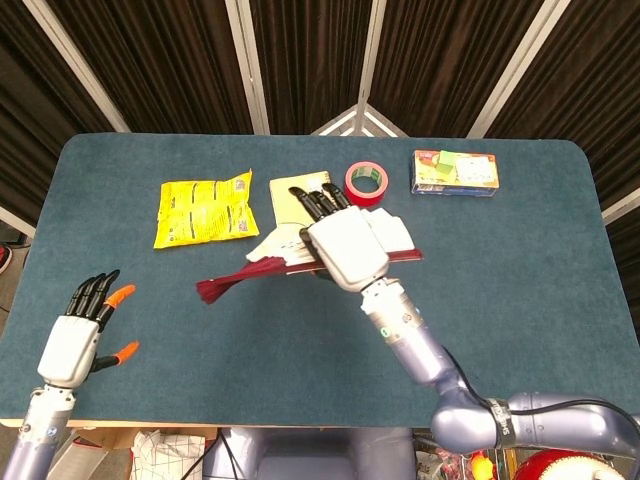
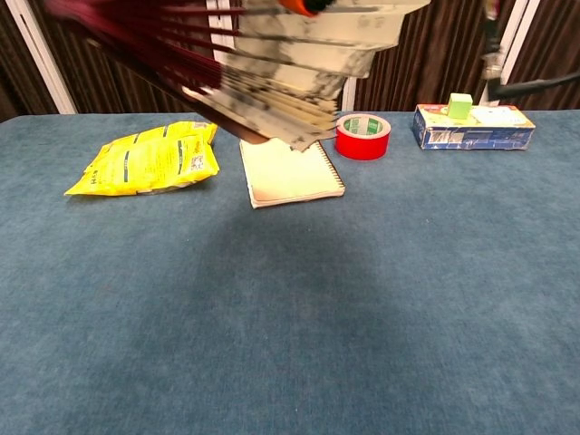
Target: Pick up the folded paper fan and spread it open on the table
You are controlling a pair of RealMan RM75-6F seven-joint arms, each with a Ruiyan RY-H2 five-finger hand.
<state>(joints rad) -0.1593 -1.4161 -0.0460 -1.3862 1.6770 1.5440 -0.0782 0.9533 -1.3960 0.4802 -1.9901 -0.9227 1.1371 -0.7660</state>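
My right hand (image 1: pixel 345 245) holds the paper fan (image 1: pixel 262 265) high above the table's middle, over the notebook. The fan has dark red ribs and white printed paper, and it is partly spread, its red handle end pointing left. In the chest view the fan (image 2: pixel 272 72) fills the top of the frame, blurred, and only a bit of the right hand shows at the top edge. My left hand (image 1: pixel 78 335) hovers over the table's near left corner, fingers apart and holding nothing.
On the blue table (image 1: pixel 540 260) lie a yellow snack bag (image 1: pixel 204 209), a pale spiral notebook (image 2: pixel 288 172), a red tape roll (image 1: pixel 367 183) and a blue box (image 1: pixel 455 172) at the back right.
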